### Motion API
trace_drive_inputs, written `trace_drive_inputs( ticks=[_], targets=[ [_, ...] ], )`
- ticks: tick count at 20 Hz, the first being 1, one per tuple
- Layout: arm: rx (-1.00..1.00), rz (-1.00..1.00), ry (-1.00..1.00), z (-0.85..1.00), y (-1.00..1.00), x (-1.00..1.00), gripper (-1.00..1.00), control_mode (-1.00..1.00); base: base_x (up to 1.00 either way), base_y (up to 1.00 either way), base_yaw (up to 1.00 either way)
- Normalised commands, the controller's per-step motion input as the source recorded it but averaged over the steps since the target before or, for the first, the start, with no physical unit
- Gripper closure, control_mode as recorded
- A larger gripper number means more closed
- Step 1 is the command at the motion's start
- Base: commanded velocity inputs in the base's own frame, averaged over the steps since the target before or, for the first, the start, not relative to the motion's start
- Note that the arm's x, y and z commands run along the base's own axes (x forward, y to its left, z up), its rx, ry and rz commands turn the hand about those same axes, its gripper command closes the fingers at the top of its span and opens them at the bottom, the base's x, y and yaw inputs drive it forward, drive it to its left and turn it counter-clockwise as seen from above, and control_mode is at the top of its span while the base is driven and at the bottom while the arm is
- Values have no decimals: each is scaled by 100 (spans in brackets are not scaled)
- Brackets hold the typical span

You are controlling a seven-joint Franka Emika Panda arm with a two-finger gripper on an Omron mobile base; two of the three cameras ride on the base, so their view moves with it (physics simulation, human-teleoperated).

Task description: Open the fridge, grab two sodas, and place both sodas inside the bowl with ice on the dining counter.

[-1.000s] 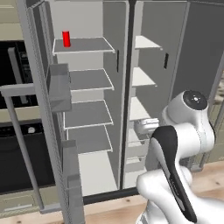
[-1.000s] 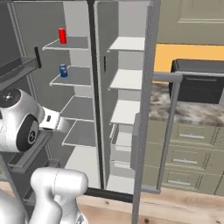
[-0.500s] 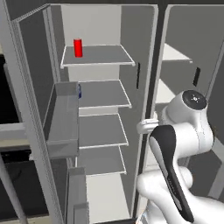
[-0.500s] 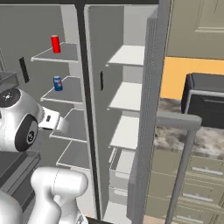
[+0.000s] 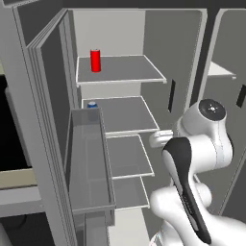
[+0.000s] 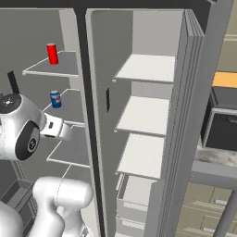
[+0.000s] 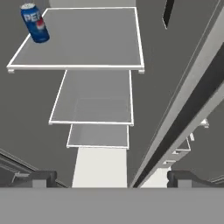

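The fridge [image 5: 120, 67] stands with both doors swung open, its pale shelves bare apart from the sodas. A red soda [image 5: 95, 60] stands on the top shelf of the left compartment, also seen from the other side as the red soda [image 6: 52, 53]. One shelf lower is the blue soda [image 7: 35, 24], upright near the shelf's far left corner; from the left base it is half hidden behind a door bin [image 5: 89, 158]. My gripper [image 7: 111, 179] is open and empty, in front of the left compartment, below and short of the blue soda. The bowl and dining counter are out of view.
The fridge's centre divider [image 6: 90, 115] runs just right of my hand [image 6: 58, 129]. The open left door and its bin crowd my left side. A granite-topped cabinet run [image 6: 215, 155] with a dark appliance [image 6: 222, 129] lies beyond the open right door [image 6: 194, 92].
The whole picture has shifted and the fridge now looms larger, so the base has driven closer to the left compartment. The cans stand where they were. My gripper stays open.
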Motion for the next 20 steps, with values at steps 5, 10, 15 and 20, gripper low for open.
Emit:
trace_drive_inputs(
  ticks=[5, 10, 15, 20],
  targets=[
    [-2, 11, -22, -7, 10, 4, -100, -100, 20, 14, 0],
    [-6, 26, -48, -4, 30, 5, -100, -100, 0, 0, 0],
    [0, 22, -20, -28, 25, 55, -100, -100, 0, 0, 0],
    [0, 13, -12, -34, 6, 56, -100, -100, 0, 0, 0]
  ],
)
